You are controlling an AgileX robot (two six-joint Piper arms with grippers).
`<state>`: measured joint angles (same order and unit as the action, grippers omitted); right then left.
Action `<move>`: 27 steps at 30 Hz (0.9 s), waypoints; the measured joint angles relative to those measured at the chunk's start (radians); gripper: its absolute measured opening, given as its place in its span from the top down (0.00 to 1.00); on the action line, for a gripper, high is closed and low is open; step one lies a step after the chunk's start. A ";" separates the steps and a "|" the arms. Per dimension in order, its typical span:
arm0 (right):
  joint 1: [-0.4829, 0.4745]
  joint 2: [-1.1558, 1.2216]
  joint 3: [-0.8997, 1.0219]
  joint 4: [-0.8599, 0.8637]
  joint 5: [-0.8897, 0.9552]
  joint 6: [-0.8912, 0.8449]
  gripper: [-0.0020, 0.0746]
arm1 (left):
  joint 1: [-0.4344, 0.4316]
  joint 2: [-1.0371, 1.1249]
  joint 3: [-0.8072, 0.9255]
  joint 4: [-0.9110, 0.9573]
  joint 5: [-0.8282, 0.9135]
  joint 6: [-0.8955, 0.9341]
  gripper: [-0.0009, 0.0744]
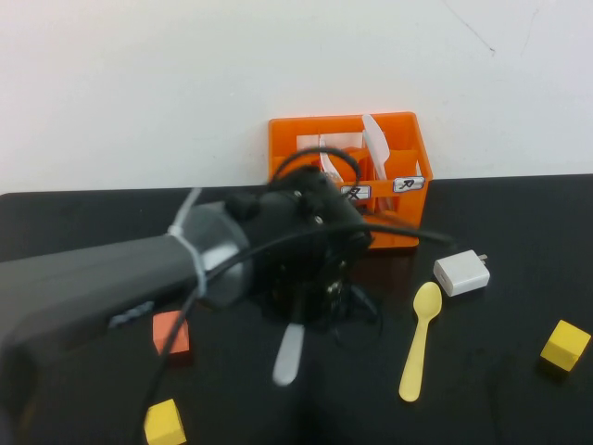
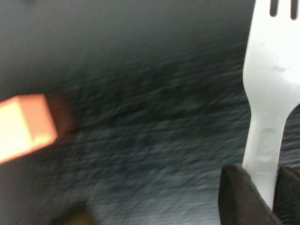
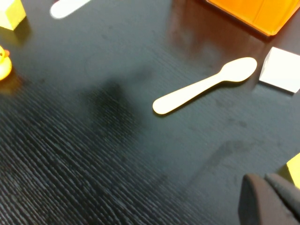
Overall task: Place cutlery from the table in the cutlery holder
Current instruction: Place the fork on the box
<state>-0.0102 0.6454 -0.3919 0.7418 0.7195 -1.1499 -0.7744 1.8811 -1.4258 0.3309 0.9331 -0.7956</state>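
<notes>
The left gripper point(image 1: 310, 301) was seen low over the middle of the black table point(image 1: 500, 213), just in front of the orange cutlery holder point(image 1: 408, 148), with its arm reaching in from the left side of the high view. In the left wrist view its dark fingers point(image 2: 236, 197) were closed on the handle of the whitish fork point(image 2: 272, 93), whose tines pointed away from the gripper. In the high view the fork point(image 1: 289, 354) showed as a pale strip sticking out below the gripper toward the near edge of the table; whether it touched the table could not be told.

The pale yellow spoon point(image 1: 418, 341) lay flat on the table to the right of the left gripper, bowl toward the holder, apart from it. A white charger block point(image 1: 461, 273) sat just beside the bowl of the spoon, on its right. White flat-bladed utensils point(image 1: 375, 139) stood in the compartments of the holder.

The right gripper point(image 3: 272, 201) was seen only in its own wrist view, above the table near the spoon point(image 3: 206, 86), its dark fingertips pressed together with nothing between them.

An orange block point(image 1: 172, 336) lay on the table left of the fork, a yellow block point(image 1: 164, 423) nearer the front edge, and another yellow block point(image 1: 565, 345) far to the right
</notes>
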 joint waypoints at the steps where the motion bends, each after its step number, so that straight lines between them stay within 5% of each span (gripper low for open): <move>1: 0.000 0.000 0.000 0.000 0.000 0.000 0.98 | -0.002 -0.018 0.000 0.000 -0.026 0.000 0.83; 20: 0.000 0.000 0.000 0.004 0.000 0.000 0.98 | 0.007 -0.092 0.002 0.413 -0.676 -0.244 0.83; 27: 0.000 0.000 0.000 0.005 0.000 0.000 0.98 | 0.114 -0.068 -0.015 0.517 -1.041 -0.429 0.83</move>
<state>-0.0102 0.6454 -0.3919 0.7464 0.7195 -1.1499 -0.6603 1.8134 -1.4409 0.8479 -0.1079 -1.2248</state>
